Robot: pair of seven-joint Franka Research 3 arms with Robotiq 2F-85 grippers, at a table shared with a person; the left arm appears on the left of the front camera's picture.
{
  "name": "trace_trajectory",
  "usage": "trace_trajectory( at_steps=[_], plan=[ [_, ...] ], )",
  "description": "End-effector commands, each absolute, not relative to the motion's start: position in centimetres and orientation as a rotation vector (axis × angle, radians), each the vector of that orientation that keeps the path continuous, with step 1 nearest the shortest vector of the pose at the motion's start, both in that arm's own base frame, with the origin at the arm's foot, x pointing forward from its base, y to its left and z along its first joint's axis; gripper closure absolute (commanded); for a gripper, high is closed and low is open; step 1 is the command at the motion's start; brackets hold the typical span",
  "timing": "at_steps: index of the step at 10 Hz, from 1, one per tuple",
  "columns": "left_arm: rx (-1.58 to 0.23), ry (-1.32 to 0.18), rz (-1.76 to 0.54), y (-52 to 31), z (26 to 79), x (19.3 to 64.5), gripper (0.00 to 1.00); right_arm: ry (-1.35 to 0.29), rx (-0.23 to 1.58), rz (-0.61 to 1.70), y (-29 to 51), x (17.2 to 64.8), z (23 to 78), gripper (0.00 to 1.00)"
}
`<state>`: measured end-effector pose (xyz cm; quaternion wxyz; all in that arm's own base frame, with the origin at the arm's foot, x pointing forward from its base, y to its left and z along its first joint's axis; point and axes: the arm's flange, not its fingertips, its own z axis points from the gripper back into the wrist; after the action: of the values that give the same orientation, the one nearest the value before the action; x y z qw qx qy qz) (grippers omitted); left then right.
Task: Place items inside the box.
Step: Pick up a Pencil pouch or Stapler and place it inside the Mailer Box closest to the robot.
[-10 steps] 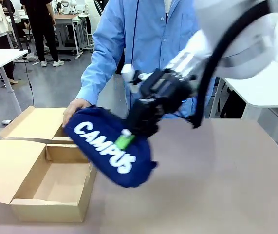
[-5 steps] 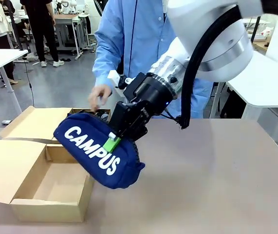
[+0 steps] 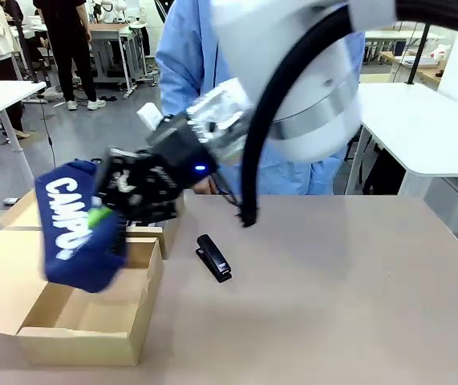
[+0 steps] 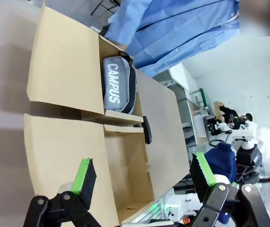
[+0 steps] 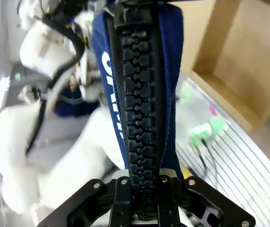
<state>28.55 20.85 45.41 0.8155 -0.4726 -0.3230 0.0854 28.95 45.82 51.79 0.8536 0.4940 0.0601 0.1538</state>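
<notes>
Table: stapler beside box, seemingly apart

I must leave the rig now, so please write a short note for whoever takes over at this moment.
Left pincer: open, empty, off to the side of the boxes.
Right pincer: shut on the navy pouch, hanging over the open box, not yet released.
Grey pouch: inside a second box, behind the near one.
Black stapler: on the table beside the box.
Left to do: drop the navy pouch in, then the stapler.
</notes>
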Motion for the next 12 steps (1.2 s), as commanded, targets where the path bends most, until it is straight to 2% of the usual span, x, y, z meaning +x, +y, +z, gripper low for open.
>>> trace_trajectory(
  at_steps=[1,3,5,6,7,9,12],
  plan=[
    [-1.023,-0.720,0.169,20.8,45.2,28.5,0.00,0.070,0.984,0.139,50.0,28.7,50.9,0.92],
    [-1.023,-0.720,0.169,20.8,45.2,28.5,0.00,0.107,0.857,0.010,52.2,28.6,48.8,0.92],
    [-1.023,-0.720,0.169,20.8,45.2,28.5,0.00,0.109,0.773,0.044,53.8,28.6,47.6,0.92],
    [-1.023,-0.720,0.169,20.8,45.2,28.5,0.00,0.078,0.876,0.038,50.8,27.7,47.0,0.92],
    [-1.023,-0.720,0.169,20.8,45.2,28.5,0.00,0.078,0.876,0.038,50.8,27.7,47.0,0.92],
    [-1.023,-0.720,0.169,20.8,45.2,28.5,0.00,0.059,0.718,-0.016,53.9,28.2,45.1,0.92],
    [-1.023,-0.720,0.169,20.8,45.2,28.5,0.00,0.065,0.651,-0.081,58.2,29.1,44.0,0.92]
  ],
)
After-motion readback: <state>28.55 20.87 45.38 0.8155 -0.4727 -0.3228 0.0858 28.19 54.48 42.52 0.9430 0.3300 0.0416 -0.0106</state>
